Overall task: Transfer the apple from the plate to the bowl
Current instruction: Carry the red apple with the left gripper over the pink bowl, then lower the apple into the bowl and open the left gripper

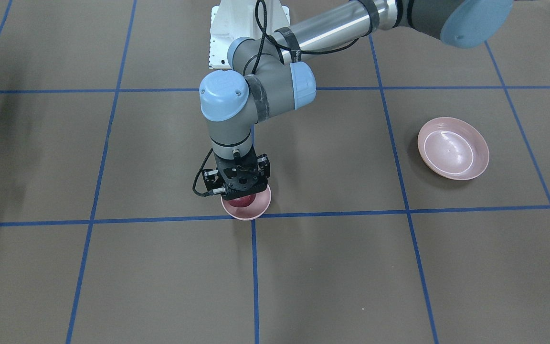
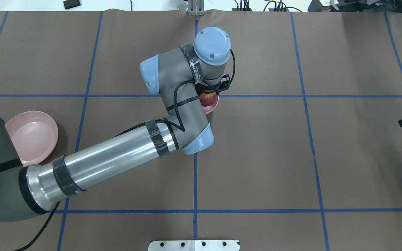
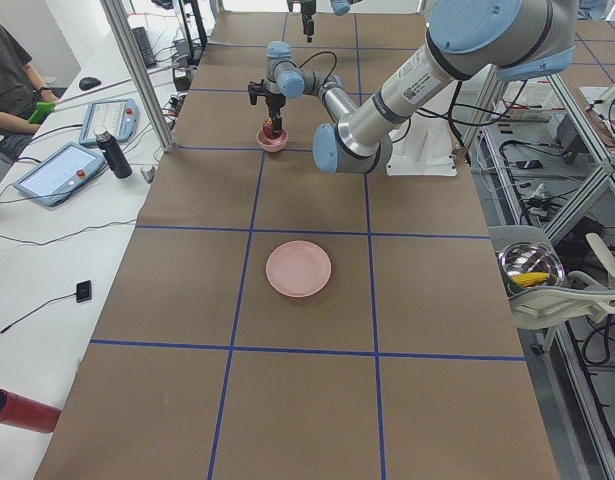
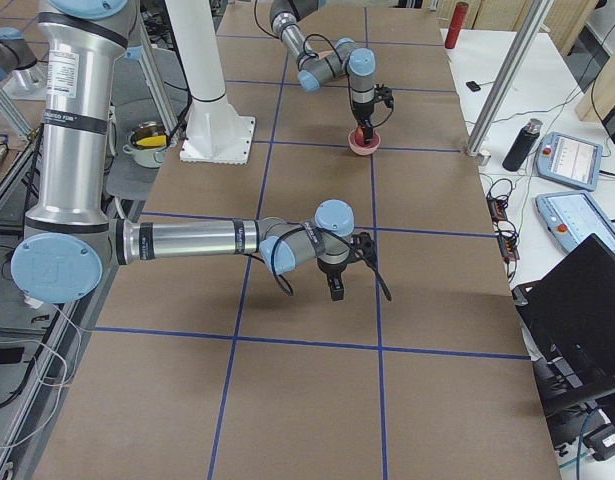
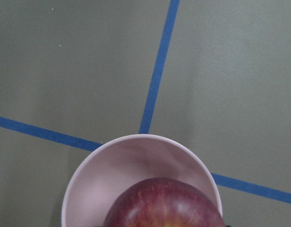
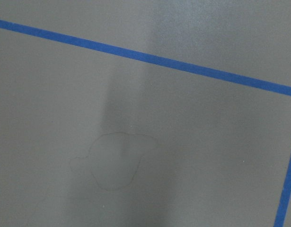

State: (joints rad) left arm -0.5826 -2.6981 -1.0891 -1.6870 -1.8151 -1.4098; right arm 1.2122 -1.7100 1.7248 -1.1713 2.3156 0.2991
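One apple [image 1: 240, 202] beneath left pincer [image 1: 240, 193], in bowl [image 1: 257, 212]

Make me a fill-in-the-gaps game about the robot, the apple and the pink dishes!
The gripper above the small round dark red apple belongs to the robot's ____ arm.
The apple is at the small deep pale pink bowl, which stands by ____ tape lines.
The wide shallow pale pink plate is ____.
Missing words: left, blue, empty.
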